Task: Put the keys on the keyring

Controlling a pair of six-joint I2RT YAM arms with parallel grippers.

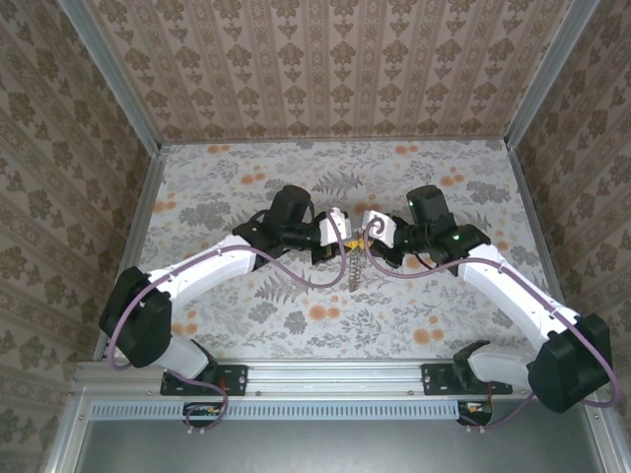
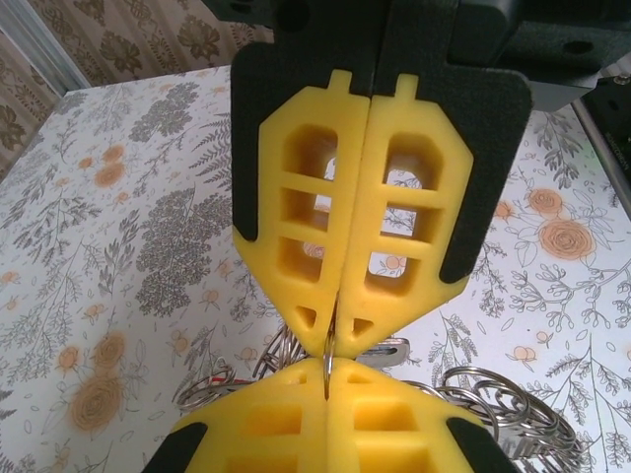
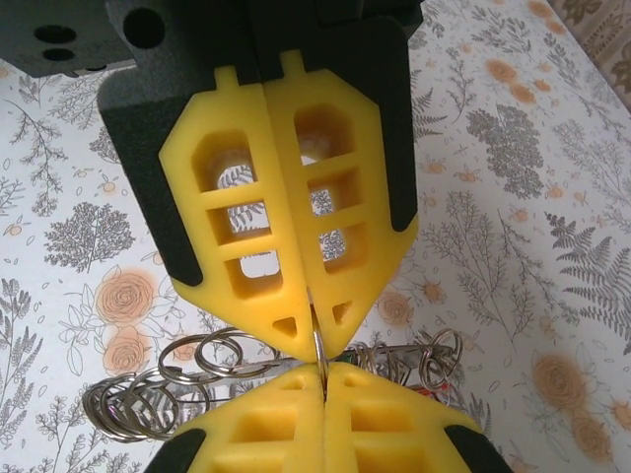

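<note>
Where left tool [image 2: 333, 337] and right tool [image 3: 317, 340] meet, both clamp the thin silvery keyring [image 2: 327, 363]. It runs edge-on between them.

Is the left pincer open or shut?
Shut: the left pincer has its yellow fingers pressed together, nipping a thin ring at the tips.

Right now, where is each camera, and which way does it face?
Top external: above and behind the robot, facing down at the table; left arm and right arm show.
Left wrist: on the left arm, looking down its shut left end effector.
Right wrist: on the right arm, down its shut right end effector.
Shared: both wrist views show the keyring pinched between them.
</note>
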